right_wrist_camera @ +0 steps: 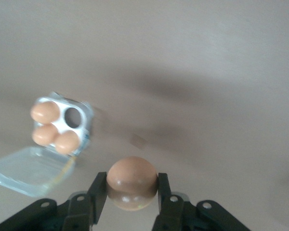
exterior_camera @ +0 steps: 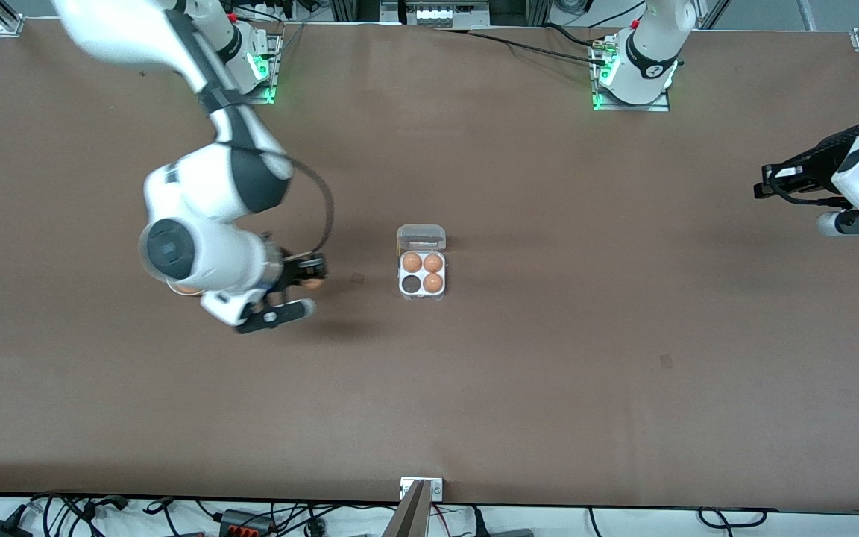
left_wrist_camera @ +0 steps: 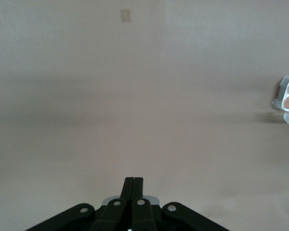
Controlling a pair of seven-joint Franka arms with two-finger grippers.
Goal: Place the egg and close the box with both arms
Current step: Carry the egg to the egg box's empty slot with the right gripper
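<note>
The egg [exterior_camera: 314,283] is held between the fingers of my right gripper [exterior_camera: 312,277], up over bare table toward the right arm's end from the box. In the right wrist view the gripper [right_wrist_camera: 132,186] is shut on the egg [right_wrist_camera: 132,180]. The clear box [exterior_camera: 423,294] stands mid-table with its lid [exterior_camera: 421,239] open and lying flat. It holds three eggs, and one cell [exterior_camera: 410,283] is empty. The box also shows in the right wrist view [right_wrist_camera: 88,120]. My left gripper [left_wrist_camera: 133,181] is shut and empty, waiting high at the left arm's end [exterior_camera: 765,188].
A sliver of a pale rim with something orange in it [exterior_camera: 186,289] shows under the right arm's wrist. Small dark marks lie on the brown table [exterior_camera: 357,278] [exterior_camera: 666,361]. The box's edge shows in the left wrist view [left_wrist_camera: 281,100].
</note>
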